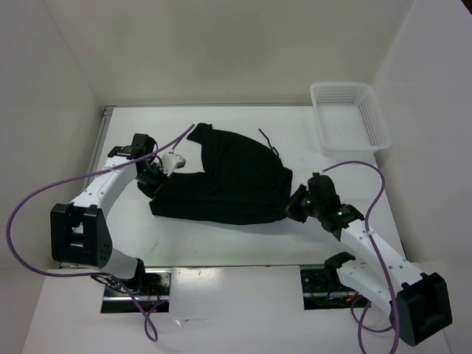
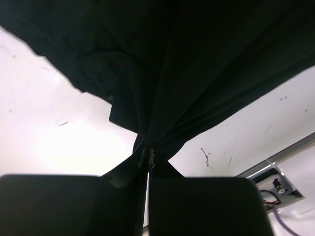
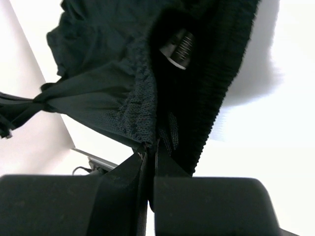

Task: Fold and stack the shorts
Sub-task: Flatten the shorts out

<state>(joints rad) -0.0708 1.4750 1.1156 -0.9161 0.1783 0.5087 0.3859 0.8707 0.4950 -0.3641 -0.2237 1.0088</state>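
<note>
The black shorts (image 1: 225, 181) lie spread across the middle of the white table, wide and rumpled. My left gripper (image 1: 153, 177) is shut on the shorts' left edge; in the left wrist view the cloth (image 2: 197, 64) bunches into the closed jaws at my left gripper (image 2: 148, 156). My right gripper (image 1: 293, 206) is shut on the shorts' right edge, at the ribbed waistband (image 3: 216, 88). There the fabric is pinched between the closed jaws of my right gripper (image 3: 150, 147).
A white mesh basket (image 1: 349, 116) stands at the back right of the table. White walls close in the left, back and right sides. Purple cables loop beside both arms. Two openings with wiring sit at the near edge (image 1: 136, 289).
</note>
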